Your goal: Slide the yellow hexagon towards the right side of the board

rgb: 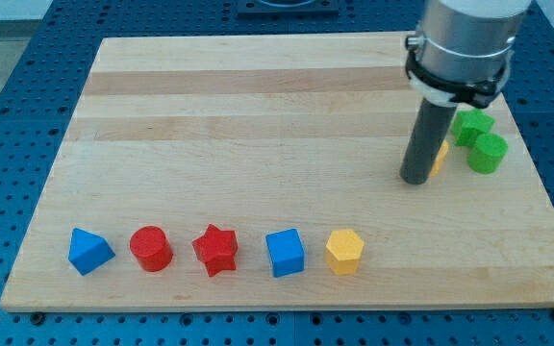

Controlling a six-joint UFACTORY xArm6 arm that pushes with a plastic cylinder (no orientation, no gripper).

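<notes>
Yellow hexagon (344, 251) sits at the right end of the row along the desk's (258, 115) bottom edge, just beside the blue cube (285, 253). My tip (414, 179) is well apart, up by another yellow block (440, 157) and two green blocks (479, 139). The approach looks not yet begun: my tip would need to reach the hexagon's left side; there are no fingers, only a bare rod.

One camera looks down obliquely at the whole wooden board (258, 115).

Bright, even light falls from overhead, so the wooden board (258, 144) shows a pale sheen across its middle without harsh glare. Shadows are short and soft under each block. Focus is sharp throughout, with no visible edge distortion.
</notes>
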